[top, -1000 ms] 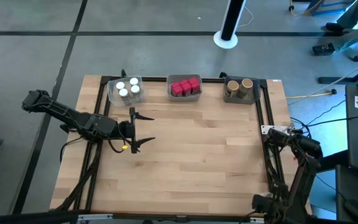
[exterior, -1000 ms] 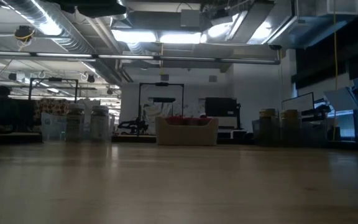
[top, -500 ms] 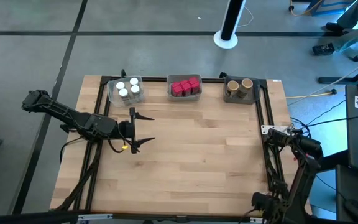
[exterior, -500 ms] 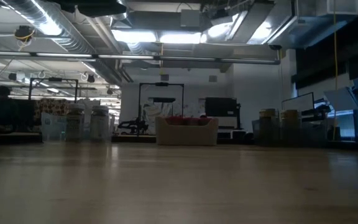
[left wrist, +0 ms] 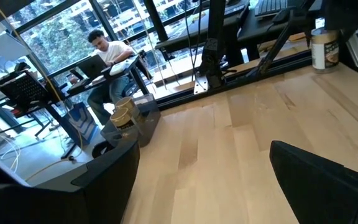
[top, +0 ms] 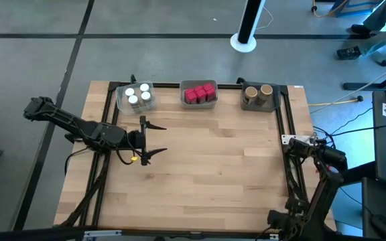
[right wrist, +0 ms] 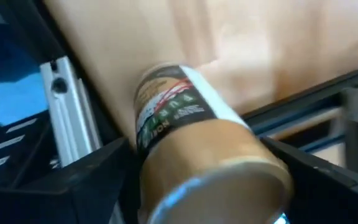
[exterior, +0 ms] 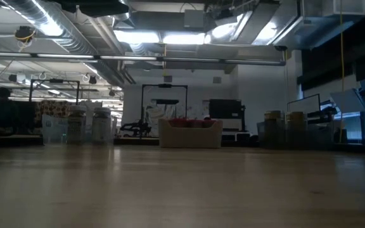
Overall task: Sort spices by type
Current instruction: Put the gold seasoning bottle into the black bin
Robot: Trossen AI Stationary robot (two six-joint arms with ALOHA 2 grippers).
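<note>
Three trays stand along the table's far edge. One holds white-capped jars (top: 137,97), one holds red packets (top: 200,93), and one holds two tan-brown jars (top: 258,94). My right gripper (top: 292,140) is at the table's right edge, shut on another tan-brown jar (right wrist: 185,124) with a printed label. This jar also shows in the left wrist view (left wrist: 325,46), upright by the edge rail. My left gripper (top: 145,139) is open and empty over the table's left part, its fingers pointing toward the table's right. My right gripper pinches the tan-brown jar between its two fingers, on opposite sides of its round wall (right wrist: 143,163) near the end that faces the wrist camera. The jar's labelled body points away from the fingers toward the table. Whether its far end rests on the table does not show.
A dark metal frame rail (top: 288,114) runs along the table's right edge beside my right gripper, and another (top: 110,110) along the left edge. Bare wooden tabletop (top: 213,167) spreads between the arms. A person sits at a desk beyond the table (left wrist: 107,50).
</note>
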